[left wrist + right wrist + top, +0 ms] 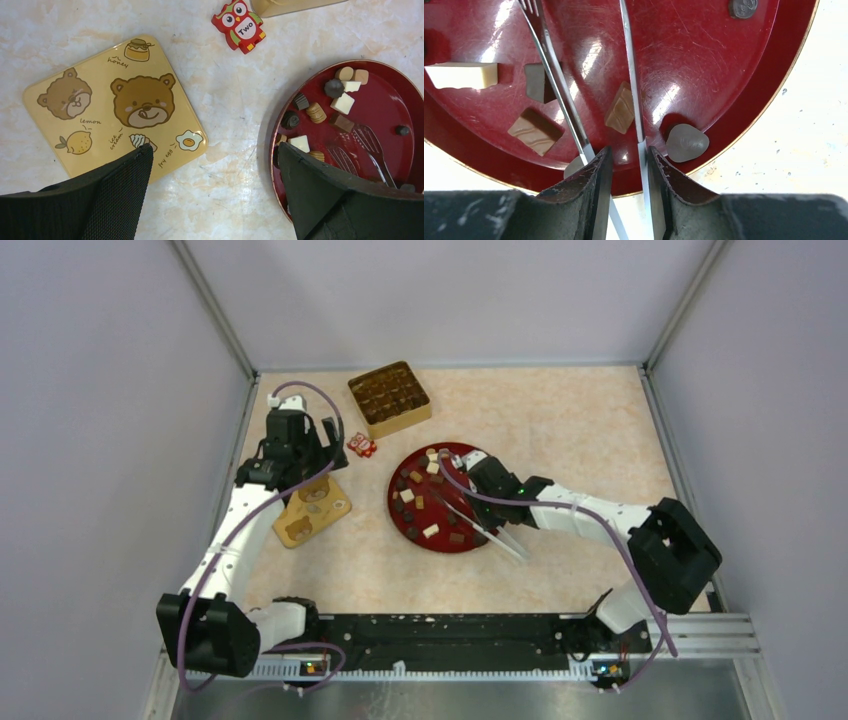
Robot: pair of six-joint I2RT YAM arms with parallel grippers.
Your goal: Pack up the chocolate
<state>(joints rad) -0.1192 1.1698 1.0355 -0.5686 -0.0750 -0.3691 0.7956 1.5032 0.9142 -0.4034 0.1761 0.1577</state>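
**Right wrist view.** The right gripper [629, 152], at 6 o'clock, is closing on a pair of metal tongs [632, 75]. The right-hand blade passes between its fingers, the other runs under the left finger, and both reach toward 12 o'clock over a red plate [724, 75]. The chocolate [535, 131] lies scattered on the plate. One tan piece sits between the two blades, against the right-hand one. A cream block and two brown pieces lie toward 9 o'clock. A greyish-brown lump sits by the rim at 5 o'clock, just beside the gripper, and a dark round piece is at 1 o'clock.

**Left wrist view.** The left gripper [212, 150] is released, its fingers spread wide at 7 and 5 o'clock with only the bench [225, 100] between them. A tan bear lid [115, 110] lies flat toward 9 o'clock, its near corner hidden under one finger. A small red owl item [239, 25] marked "Two" sits at 12 o'clock. The plate fills the 3 o'clock side, holding more brown, tan and cream pieces and the forked tips of the tongs.

**Top view.** The plate is at the centre of the bench. A gold box [390, 398] with many empty dark compartments stands at its 11 o'clock. The owl item lies between box and lid, and the lid lies at 9 o'clock. The left gripper hangs over the lid's far edge, and the right gripper is over the plate.
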